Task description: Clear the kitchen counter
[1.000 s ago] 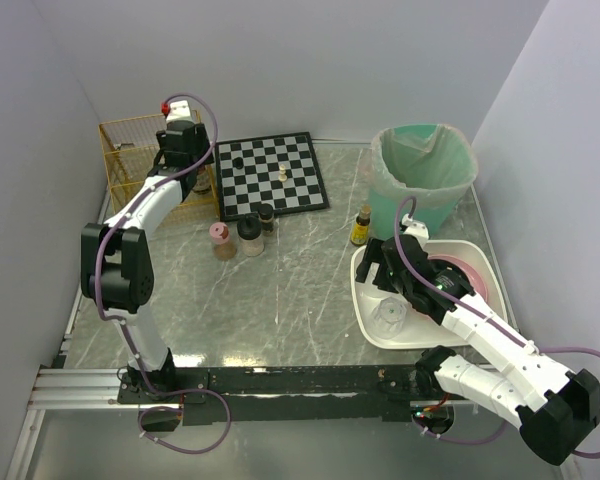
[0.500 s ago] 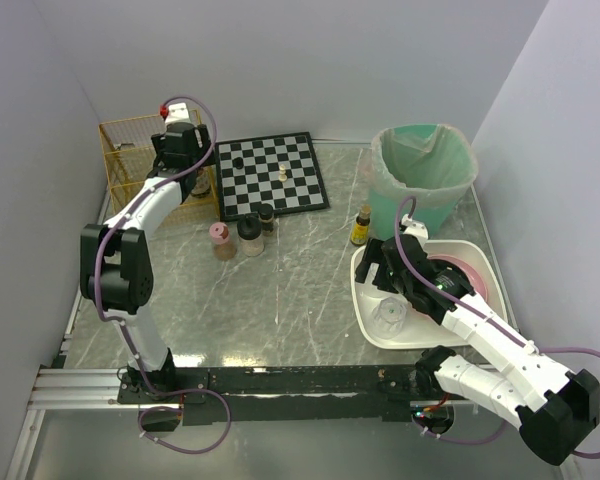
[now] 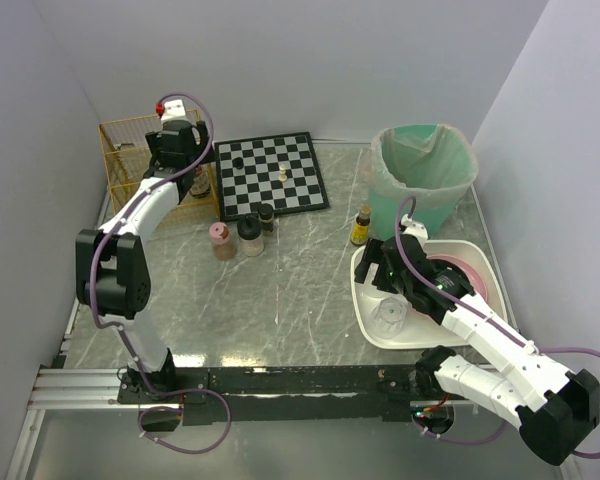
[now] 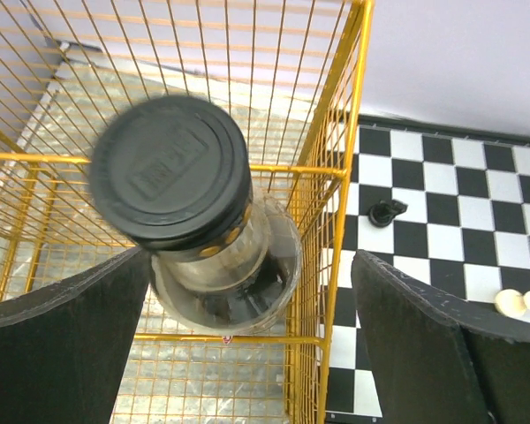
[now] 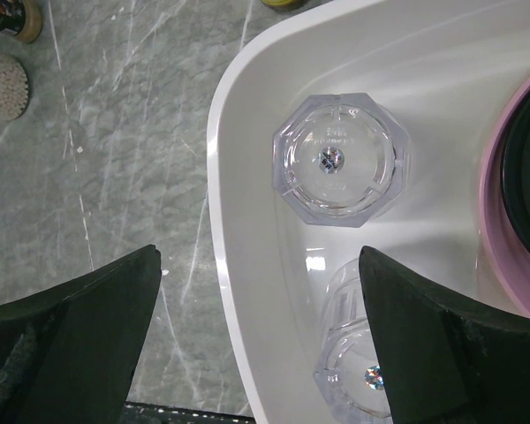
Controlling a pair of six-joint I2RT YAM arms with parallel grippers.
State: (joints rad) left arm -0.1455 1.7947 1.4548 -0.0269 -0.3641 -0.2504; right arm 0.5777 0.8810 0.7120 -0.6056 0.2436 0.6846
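My left gripper hangs with fingers spread around a black-lidded jar in the yellow wire basket, and my right gripper hangs spread wide above a clear glass in the white tray.

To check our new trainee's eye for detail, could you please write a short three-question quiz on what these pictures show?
1. True or false: the right gripper is shut on a glass.
2. The lid of the jar under the left gripper is: A pink, B black, C white.
3. Fill in: both glasses stand in the white ____.
Key: 1 false, it is open; 2 B; 3 tray.
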